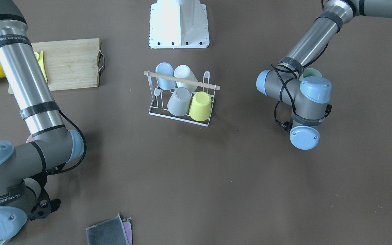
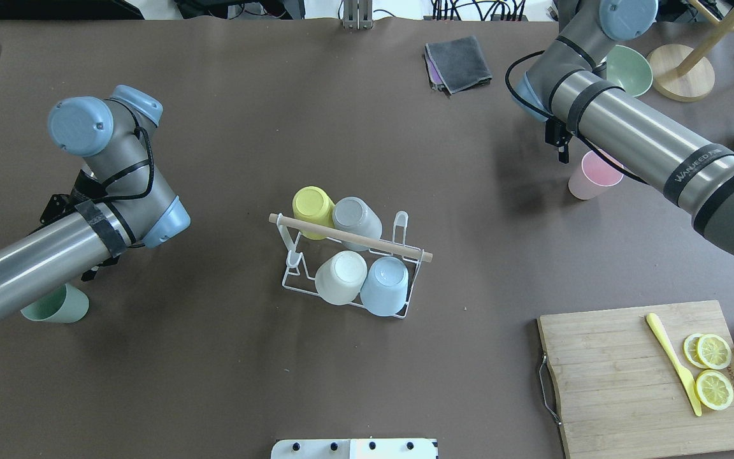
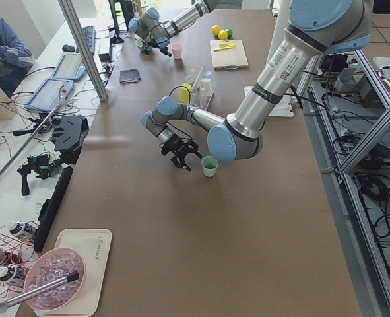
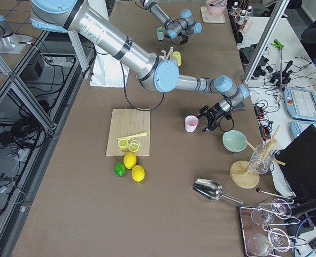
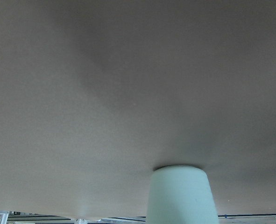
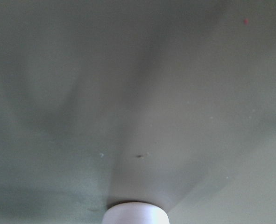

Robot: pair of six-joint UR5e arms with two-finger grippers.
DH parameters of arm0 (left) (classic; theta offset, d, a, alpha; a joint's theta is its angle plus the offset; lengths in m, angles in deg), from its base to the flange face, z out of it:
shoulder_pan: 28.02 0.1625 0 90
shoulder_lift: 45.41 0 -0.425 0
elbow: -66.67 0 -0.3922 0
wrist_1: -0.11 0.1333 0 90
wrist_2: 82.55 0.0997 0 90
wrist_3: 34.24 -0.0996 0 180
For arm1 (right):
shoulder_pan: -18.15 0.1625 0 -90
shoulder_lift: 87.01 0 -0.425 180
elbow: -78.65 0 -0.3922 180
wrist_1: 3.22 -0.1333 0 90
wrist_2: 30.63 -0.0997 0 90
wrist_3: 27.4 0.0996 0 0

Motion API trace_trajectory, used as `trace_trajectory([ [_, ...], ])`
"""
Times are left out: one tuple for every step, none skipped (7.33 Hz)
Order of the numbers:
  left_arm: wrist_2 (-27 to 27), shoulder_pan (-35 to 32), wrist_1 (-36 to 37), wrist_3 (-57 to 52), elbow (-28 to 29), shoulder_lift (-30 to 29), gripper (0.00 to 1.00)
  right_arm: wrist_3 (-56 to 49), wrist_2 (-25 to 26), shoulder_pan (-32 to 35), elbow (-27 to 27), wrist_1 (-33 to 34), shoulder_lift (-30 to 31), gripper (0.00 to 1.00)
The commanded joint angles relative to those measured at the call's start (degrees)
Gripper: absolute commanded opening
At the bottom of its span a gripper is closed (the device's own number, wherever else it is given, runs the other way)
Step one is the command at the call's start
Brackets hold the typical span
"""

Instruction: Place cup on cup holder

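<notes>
**Front-facing.** The cup holder stands mid-table on the matte brown table. It is a thin white wire frame with a rectangular base and upright prongs, and a round pale wooden rod runs across the top. It holds 4 smooth tapered cups, upside down, in 2 rows of 2: blue cup, cream cup, grey cup, yellow cup.

**Overhead.** The green cup is upright, well apart from the holder on the robot's left. The pink cup is upright, well apart on the robot's right and farther from the robot than the holder. Count: 6 cups, 1 per colour. The bamboo board lies to the holder's right, nearer the robot, with 3 lemon slices and 1 yellow knife.

**Exterior left.** The left gripper is black and near the green cup, not touching it. It is released.

**Exterior right.** The right gripper is just beside the pink cup. It is released too.

**Wrist views.** The left one shows the green cup's smooth wall on the table. The right one is blurred, with only a pale cup edge.
</notes>
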Motion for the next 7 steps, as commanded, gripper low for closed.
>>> trace_trajectory([
  [-0.03, 0.67, 0.1, -0.04, 0.23, 0.33, 0.96, -2.03, 0.18, -0.53, -4.34, 0.0, -1.88, 1.0],
  [0.23, 1.36, 0.1, 0.13, 0.66, 0.25, 0.96, -1.95, 0.26, -1.15, -4.61, 0.0, -2.49, 1.0],
  [0.49, 1.55, 0.19, 0.13, 1.02, -0.1, 0.96, -1.95, 0.35, -1.5, -5.39, 0.0, -3.19, 1.0],
  [0.58, 2.07, 0.97, 0.05, 1.02, -0.19, 0.96, -2.03, 0.61, -1.5, -5.58, 0.0, -3.72, 1.0],
  [1.28, 2.94, 2.37, 0.05, 1.02, -0.28, 0.96, -2.04, 1.14, -1.5, -5.67, 0.0, -4.16, 1.0],
  [2.42, 2.95, 4.13, 0.05, 0.5, -0.37, 0.96, -2.12, 1.32, -1.5, -6.45, 0.0, -4.34, 1.0],
  [2.52, 2.95, 5.45, -0.04, 0.14, -0.46, 0.96, -2.12, 2.02, -1.85, -6.8, 0.0, -4.43, 1.0],
])
